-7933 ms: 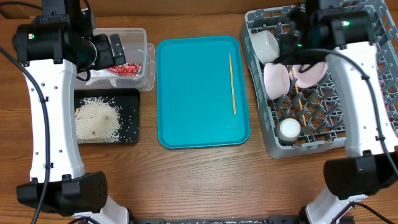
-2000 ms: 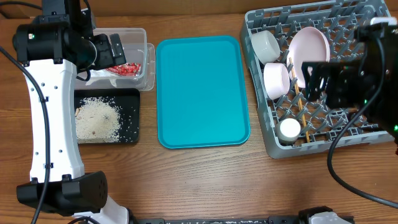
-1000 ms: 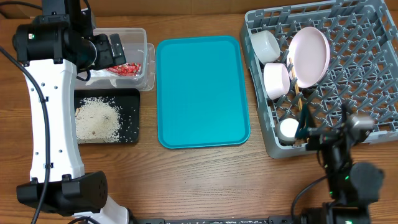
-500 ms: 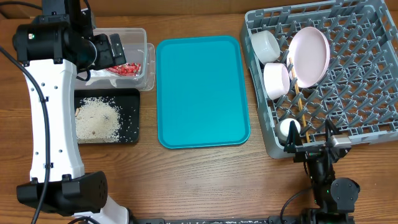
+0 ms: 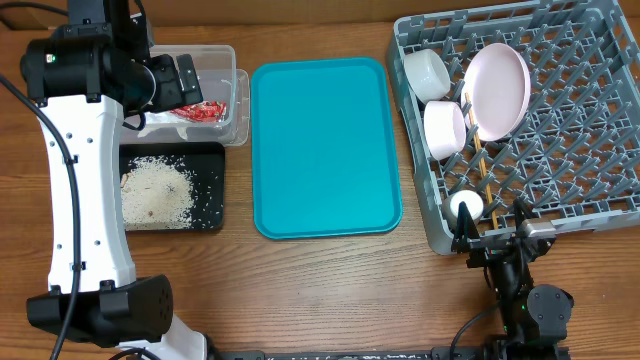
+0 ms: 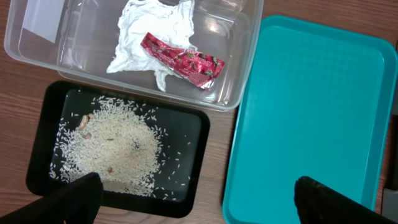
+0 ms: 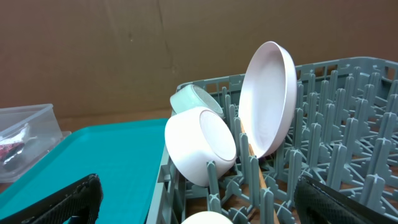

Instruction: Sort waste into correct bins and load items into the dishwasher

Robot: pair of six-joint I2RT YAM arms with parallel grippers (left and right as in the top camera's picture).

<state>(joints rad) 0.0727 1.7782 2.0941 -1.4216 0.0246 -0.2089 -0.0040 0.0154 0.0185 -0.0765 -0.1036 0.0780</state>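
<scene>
The grey dishwasher rack (image 5: 580, 150) holds a pale pink plate (image 5: 498, 88) on edge, a pale bowl (image 5: 445, 128), a white bowl (image 5: 427, 72), a small white cup (image 5: 465, 207) and wooden chopsticks (image 5: 478, 160). My right gripper (image 5: 495, 230) sits low at the rack's front edge, open and empty; its view shows the plate (image 7: 267, 99) and pale bowl (image 7: 200, 146). My left gripper (image 6: 199, 208) hangs open and empty above the bins. The clear tub (image 6: 242, 68) contains a red wrapper (image 6: 183, 61) and white napkin (image 6: 152, 31). Rice scraps (image 6: 115, 146) lie in the black tray (image 6: 193, 165).
A bare teal serving tray (image 5: 325, 145) lies between the bins and the rack. The left arm's white link (image 5: 85, 190) rises over the table's left side. Brown cardboard stands behind the rack in the right wrist view.
The right arm has drawn back from above the rack down to the rack's front edge. The chopstick once on the teal tray now lies in the rack. The left arm has stayed still.
</scene>
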